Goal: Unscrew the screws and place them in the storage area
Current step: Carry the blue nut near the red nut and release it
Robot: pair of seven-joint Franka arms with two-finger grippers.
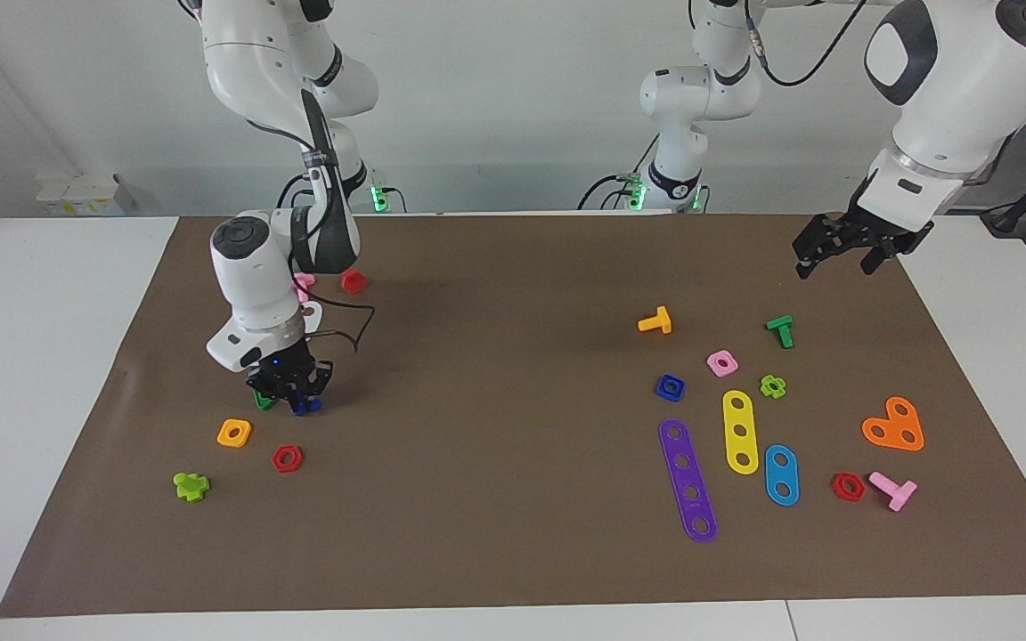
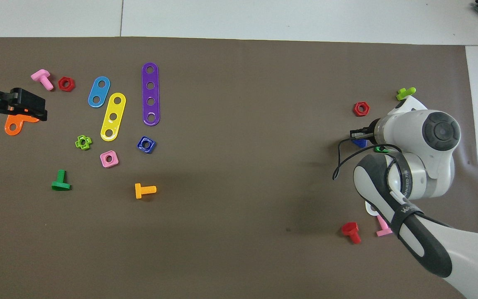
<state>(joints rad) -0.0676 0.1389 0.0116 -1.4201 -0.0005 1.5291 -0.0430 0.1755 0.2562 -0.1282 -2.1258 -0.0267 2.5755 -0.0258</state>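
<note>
Your right gripper (image 1: 292, 398) was down low at the right arm's end of the mat, fingertips pinched around the dark-blue bolt (image 1: 305, 406), which sat at the mat surface right beside a green nut (image 1: 264, 401). So the bolt was directly under those jaws, nothing to reach for. Its matching blue square nut (image 1: 670, 387) lay well apart, toward the left arm's end. Your left gripper (image 1: 838, 252) waited there, jaws wide, clearly the nearer one for it.
</note>
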